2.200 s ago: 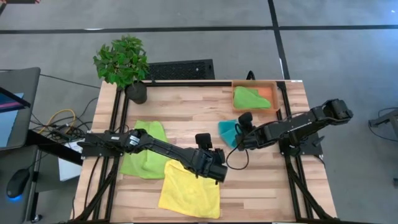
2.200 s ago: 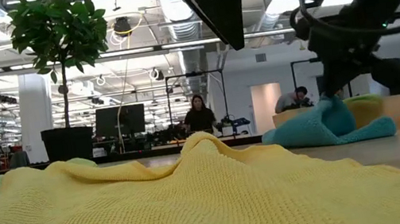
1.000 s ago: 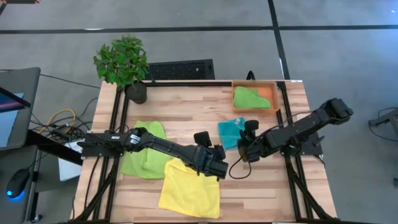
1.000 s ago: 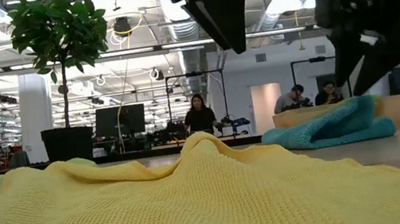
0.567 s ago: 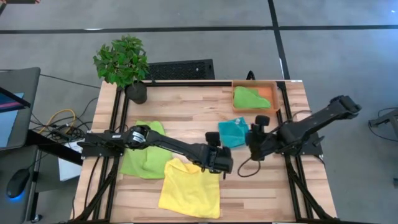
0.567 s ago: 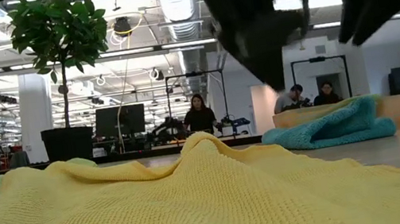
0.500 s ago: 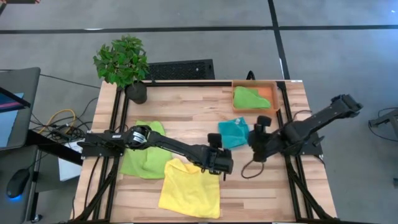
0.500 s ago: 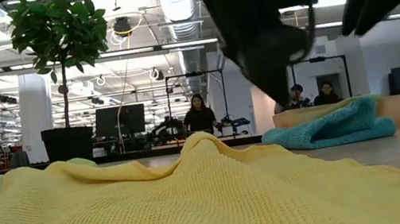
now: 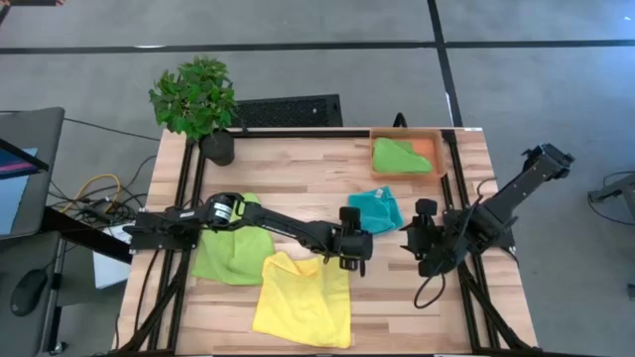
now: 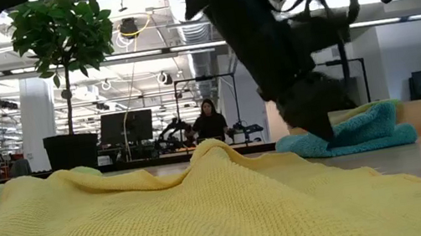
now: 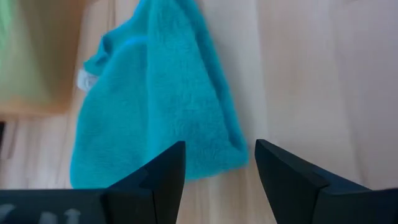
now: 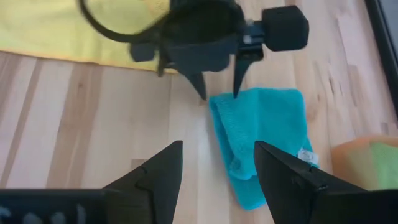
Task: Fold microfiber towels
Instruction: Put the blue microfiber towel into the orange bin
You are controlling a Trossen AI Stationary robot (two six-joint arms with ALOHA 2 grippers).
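Left tool (image 9: 355, 248) wide, nothing between its fingers (image 11: 163, 171), low over the counter (image 9: 298, 169). Folded teal towel (image 9: 375, 210) lies just ahead of its tips, near corner at the finger gap. Yellow towel (image 9: 304, 302) spread flat directly behind and below this tool. Lime towel (image 9: 230, 246) lies farther back under the left arm. Right tool (image 9: 425, 238) wide too, empty, raised beside the teal towel on the side away from the left tool. Second green towel (image 9: 400, 156) sits in the orange tray (image 9: 429, 147), beyond the teal one.
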